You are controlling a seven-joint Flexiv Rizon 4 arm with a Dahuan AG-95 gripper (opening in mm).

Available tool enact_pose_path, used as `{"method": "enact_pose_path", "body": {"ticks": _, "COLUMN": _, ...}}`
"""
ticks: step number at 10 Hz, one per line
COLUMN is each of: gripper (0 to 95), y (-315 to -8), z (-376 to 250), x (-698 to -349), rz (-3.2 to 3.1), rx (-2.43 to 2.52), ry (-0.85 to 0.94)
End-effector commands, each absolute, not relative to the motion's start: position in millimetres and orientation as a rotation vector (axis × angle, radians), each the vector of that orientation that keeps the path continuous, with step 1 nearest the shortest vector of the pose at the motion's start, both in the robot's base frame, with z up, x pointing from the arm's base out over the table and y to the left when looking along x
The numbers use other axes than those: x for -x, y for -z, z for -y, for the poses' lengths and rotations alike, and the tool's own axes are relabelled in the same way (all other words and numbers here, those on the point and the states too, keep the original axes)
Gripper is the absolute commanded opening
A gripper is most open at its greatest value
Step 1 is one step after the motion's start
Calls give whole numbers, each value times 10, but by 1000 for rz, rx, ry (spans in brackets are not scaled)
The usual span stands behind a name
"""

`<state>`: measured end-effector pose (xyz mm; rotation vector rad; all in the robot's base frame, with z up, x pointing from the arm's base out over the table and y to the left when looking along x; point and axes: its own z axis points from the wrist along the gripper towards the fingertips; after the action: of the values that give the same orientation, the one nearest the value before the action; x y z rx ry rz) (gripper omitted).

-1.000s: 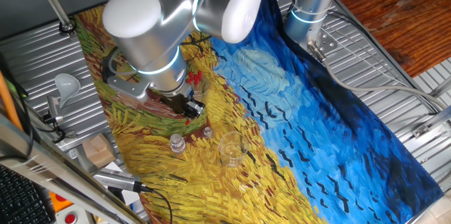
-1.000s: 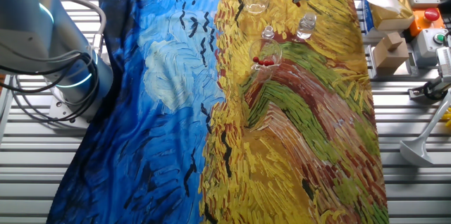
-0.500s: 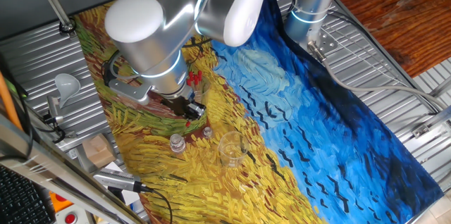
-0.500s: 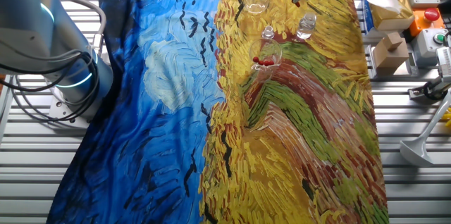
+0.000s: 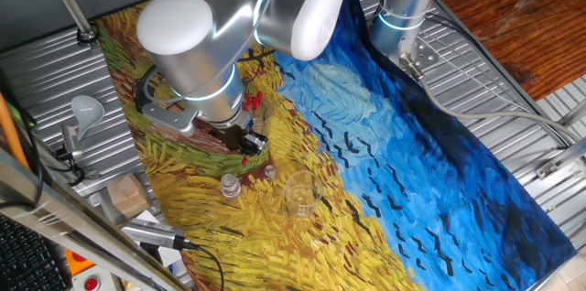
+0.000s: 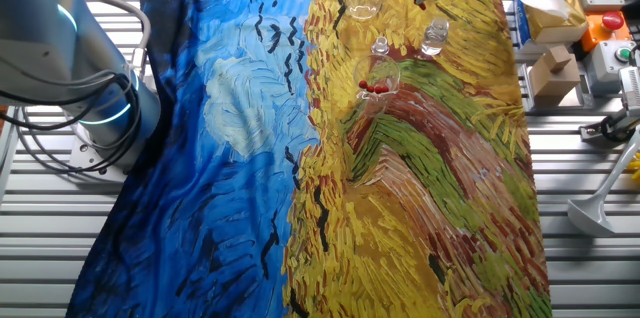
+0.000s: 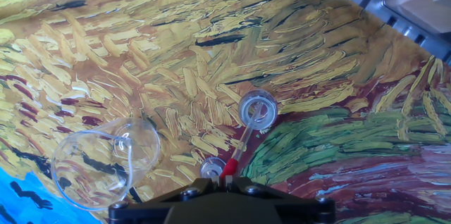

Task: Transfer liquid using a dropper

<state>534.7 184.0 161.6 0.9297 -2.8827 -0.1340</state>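
Dropper [image 7: 235,155] is pinched in the gripper [image 7: 227,179] over a little bottle [image 7: 256,110], and a small wobble could make drops miss.

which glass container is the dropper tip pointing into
The small round vial right of the big beaker; the held dropper reaches its mouth. The tiny vial sits beside the bulb.

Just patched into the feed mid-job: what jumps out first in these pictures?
The painted cloth covering the table, swirling blue on one side and yellow wheat-field strokes on the other. On the yellow part, the gripper holds a red-bulbed dropper with its tip in a small glass vial. A larger clear beaker stands beside it.
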Motion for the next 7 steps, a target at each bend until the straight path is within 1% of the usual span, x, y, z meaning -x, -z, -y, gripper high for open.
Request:
{"method": "enact_pose_path", "body": {"ticks": 1, "gripper": 0, "y": -1616, "z": -1841, "x": -5349, "rz": 2884, "rx": -927, "ry": 132}}
{"method": "enact_pose_path", "body": {"ticks": 7, "gripper": 0, "y": -1616, "z": -1841, "x": -5348, "rz": 2883, "rx": -926, "ry": 121}}
